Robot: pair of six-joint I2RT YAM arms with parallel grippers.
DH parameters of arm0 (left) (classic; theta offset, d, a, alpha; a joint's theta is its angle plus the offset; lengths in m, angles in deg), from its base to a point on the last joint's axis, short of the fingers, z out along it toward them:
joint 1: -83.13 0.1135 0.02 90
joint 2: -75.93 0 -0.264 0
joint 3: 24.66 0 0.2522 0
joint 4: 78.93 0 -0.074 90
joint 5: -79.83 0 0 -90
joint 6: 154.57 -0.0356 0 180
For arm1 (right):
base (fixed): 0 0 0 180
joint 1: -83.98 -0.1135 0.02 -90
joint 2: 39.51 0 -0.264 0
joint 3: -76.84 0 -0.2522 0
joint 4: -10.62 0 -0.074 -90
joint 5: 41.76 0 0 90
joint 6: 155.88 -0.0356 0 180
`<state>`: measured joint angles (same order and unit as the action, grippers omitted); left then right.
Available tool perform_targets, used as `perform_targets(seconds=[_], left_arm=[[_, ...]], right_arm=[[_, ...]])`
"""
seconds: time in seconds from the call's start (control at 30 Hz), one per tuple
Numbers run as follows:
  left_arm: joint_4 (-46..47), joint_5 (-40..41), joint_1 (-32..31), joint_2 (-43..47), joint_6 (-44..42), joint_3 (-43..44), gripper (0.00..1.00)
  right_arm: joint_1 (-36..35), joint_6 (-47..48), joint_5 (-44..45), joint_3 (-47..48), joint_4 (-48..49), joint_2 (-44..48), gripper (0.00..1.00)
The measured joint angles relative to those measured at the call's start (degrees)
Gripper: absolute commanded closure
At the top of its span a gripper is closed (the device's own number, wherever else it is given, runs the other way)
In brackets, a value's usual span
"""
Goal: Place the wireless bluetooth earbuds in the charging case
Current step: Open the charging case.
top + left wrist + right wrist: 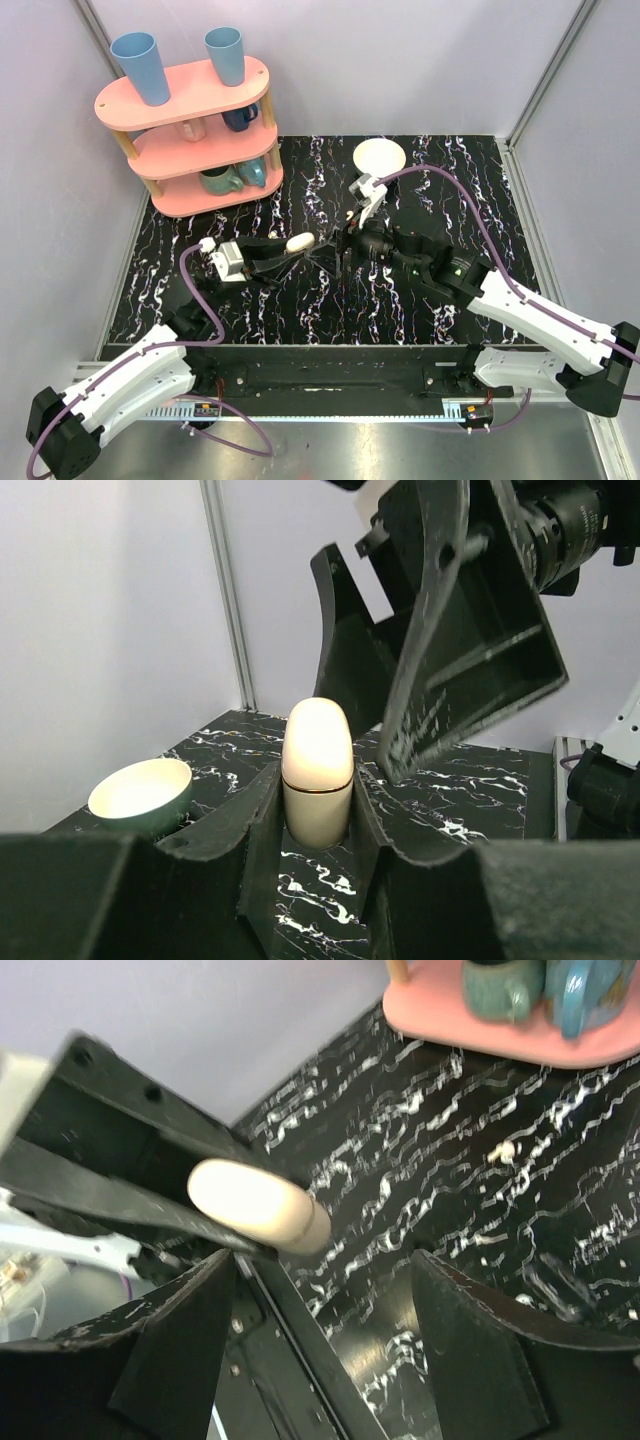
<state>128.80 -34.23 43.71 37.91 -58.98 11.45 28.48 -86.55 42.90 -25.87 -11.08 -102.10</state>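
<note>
The cream charging case (300, 242) is held above the table with my left gripper (292, 250) shut on its lower half. In the left wrist view the case (317, 770) stands upright between the fingers (262, 810), and its lid seam looks closed. My right gripper (345, 245) hangs open just to the right of the case; its black fingers (440, 660) loom above and behind it. In the right wrist view the case (258, 1207) lies beyond my open right gripper (320, 1300), untouched. A tiny whitish piece (507, 1149), likely one of the earbuds, lies on the table.
A white bowl (379, 155) sits at the back of the black marbled table (420, 180); it also shows as the bowl (142, 788) to the left of the case. A pink three-tier rack (190, 130) with cups stands at the back left.
</note>
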Motion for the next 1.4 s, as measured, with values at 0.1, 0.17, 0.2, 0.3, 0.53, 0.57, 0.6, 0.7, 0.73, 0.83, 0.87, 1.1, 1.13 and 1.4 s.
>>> perform_targets(seconds=[0.1,0.17,0.2,0.3,0.53,0.57,0.6,0.7,0.73,0.83,0.87,1.1,1.13,1.4], left_arm=[[0.04,-0.44,0.0,0.04,-0.09,0.0,1.0],[0.07,-0.72,0.0,0.04,-0.09,0.0,1.0],[0.11,-0.92,0.0,0.04,-0.07,0.0,1.0],[0.22,-1.7,0.0,0.04,0.09,0.0,1.0],[0.68,-3.56,0.0,0.07,0.35,-0.02,1.0],[0.68,-3.82,0.0,0.11,0.35,-0.11,1.0],[0.7,-4.04,0.0,0.24,0.37,-0.28,1.0],[0.57,-4.68,0.0,0.85,0.37,-0.63,1.0],[0.57,-4.72,0.0,1.07,0.37,-0.63,1.0],[0.57,-4.79,0.0,1.53,0.37,-0.63,1.0],[0.57,-4.79,0.0,1.57,0.37,-0.63,1.0],[0.59,-5.27,0.11,1.6,0.7,-0.63,1.0],[0.61,-5.33,0.11,1.57,0.83,-0.63,1.0],[0.98,-5.68,0.66,1.51,3.26,-0.68,1.0]], right_arm=[[0.0,2.25,-1.9,0.0,-2.91,-0.85,0.23],[0.0,3.19,-2.38,0.0,-3.93,-0.9,0.22],[0.0,3.52,-2.43,0.0,-4.11,-0.9,0.22],[0.0,4.17,-2.45,0.0,-4.02,-0.9,0.21],[0.0,4.33,-2.05,0.0,-3.48,-0.02,0.2],[0.0,4.33,-1.81,0.0,-3.23,0.2,0.2],[0.0,4.31,-1.68,0.0,-2.91,0.39,0.2],[0.0,4.22,-1.38,-0.04,-1.66,1.01,0.2],[0.0,4.17,-1.36,-0.07,-1.38,1.14,0.2],[0.0,3.85,-1.33,-0.11,-0.68,1.31,0.2],[0.0,3.74,-1.36,-0.11,-0.63,1.31,0.2],[0.0,2.82,-1.36,-0.13,-0.48,1.27,0.2],[-0.02,2.73,-1.31,-0.13,-0.48,1.27,0.2],[-0.33,2.64,-0.17,-0.11,0.0,0.85,0.19]])
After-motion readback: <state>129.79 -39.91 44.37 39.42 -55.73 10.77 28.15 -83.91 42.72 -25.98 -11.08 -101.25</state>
